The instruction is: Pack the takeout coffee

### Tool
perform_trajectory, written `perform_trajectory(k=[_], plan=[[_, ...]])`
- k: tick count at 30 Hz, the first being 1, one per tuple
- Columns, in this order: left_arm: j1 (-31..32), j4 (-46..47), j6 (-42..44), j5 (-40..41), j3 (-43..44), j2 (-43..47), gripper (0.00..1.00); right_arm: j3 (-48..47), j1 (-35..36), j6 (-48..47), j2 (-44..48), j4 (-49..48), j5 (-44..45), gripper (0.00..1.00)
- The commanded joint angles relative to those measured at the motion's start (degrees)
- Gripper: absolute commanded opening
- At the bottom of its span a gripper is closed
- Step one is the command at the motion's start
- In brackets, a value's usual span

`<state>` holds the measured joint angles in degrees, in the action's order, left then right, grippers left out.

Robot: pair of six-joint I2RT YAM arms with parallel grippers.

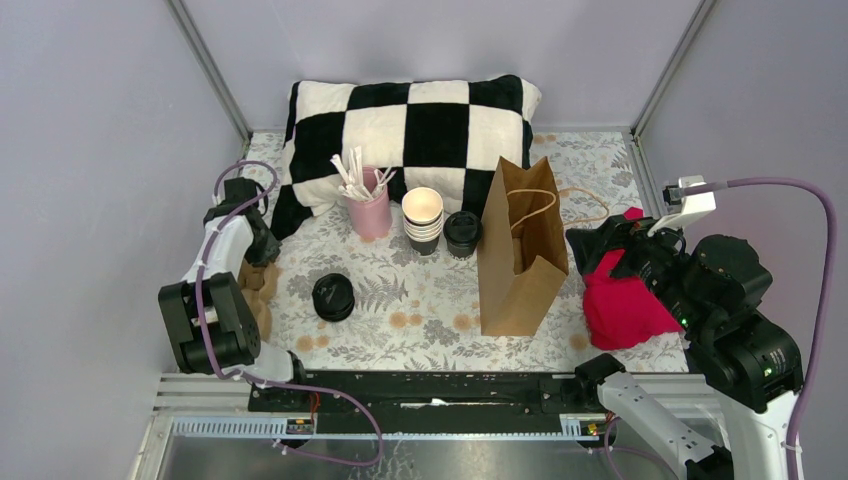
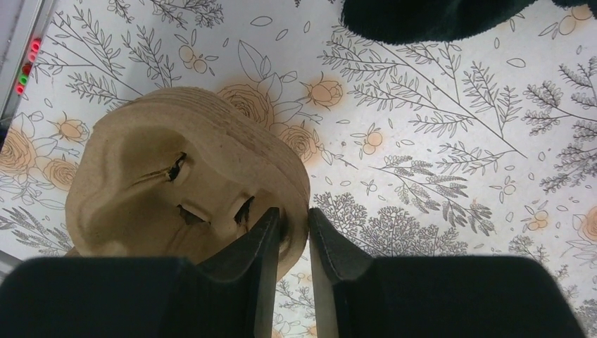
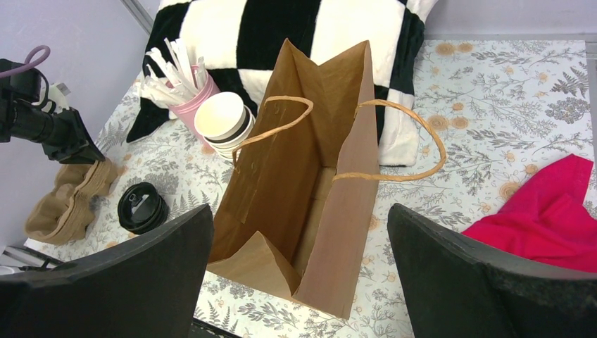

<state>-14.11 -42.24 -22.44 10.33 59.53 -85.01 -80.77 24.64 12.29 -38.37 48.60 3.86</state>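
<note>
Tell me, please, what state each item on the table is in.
takeout coffee: lidded, upright
paper bag: standing, mouth open
cup stack: nested, lidless, upright
loose lid: lying flat, on no cup
cup carrier: rim pinched by left gripper
right gripper: open, above the paper bag

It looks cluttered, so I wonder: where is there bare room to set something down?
The widest bare patch of tablecloth lies in front, between the lone black lid and the paper bag. Another lies back right, between pillow and red cloth. Crowded: pink cup, cup stack and takeout coffee stand close together before the pillow.
</note>
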Motion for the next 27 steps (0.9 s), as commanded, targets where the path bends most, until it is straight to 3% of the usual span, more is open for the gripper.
perform_trajectory(k=[1,3,5,13,27], plan=[[-0.04,1.04,0.17,0.65,-0.51,3.49,0.3,0.17,0.49,-0.32,-0.5,-1.44,0.19,1.0],[-0.05,1.04,0.28,0.19,-0.62,3.54,0.36,0.26,0.49,-0.33,-0.48,-1.43,-0.03,1.0],[-0.04,1.03,0.3,-0.32,-0.72,3.79,0.37,0.4,0.53,-0.31,-0.42,-1.38,0.01,1.0],[0.03,1.25,0.2,-0.69,-1.23,4.86,0.24,0.61,0.46,-0.16,-0.33,-1.4,-0.34,1.0],[1.04,-0.34,-0.05,-0.14,0.06,6.37,0.16,1.01,0.53,-0.3,-0.24,-1.35,-0.78,1.0]])
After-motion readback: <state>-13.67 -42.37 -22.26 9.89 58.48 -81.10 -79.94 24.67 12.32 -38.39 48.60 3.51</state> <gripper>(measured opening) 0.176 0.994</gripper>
